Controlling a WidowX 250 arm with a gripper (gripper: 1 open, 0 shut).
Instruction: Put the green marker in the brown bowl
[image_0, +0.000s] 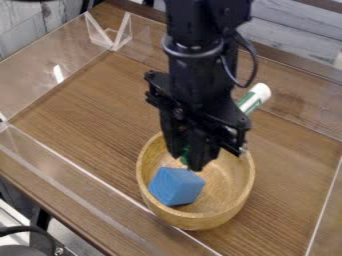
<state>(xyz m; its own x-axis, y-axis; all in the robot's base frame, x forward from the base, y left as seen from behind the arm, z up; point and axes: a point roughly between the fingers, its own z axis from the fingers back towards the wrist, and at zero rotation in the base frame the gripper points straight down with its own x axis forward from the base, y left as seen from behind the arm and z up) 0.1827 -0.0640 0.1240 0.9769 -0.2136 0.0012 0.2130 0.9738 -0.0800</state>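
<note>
My black gripper (194, 158) points straight down over the brown bowl (238, 200), its fingertips hanging just above the bowl's inside. It is shut on the green marker (253, 98), a white barrel that sticks out level to the upper right of the hand, with its green end against the fingers. The bowl is round, light wood with a thick rim, and stands on the wooden table near the front. My hand hides the bowl's back rim.
A blue cube (175, 187) lies inside the bowl at its left. Clear plastic walls (80, 160) ring the wooden table (94, 100). A small clear stand (107, 32) sits at the back left.
</note>
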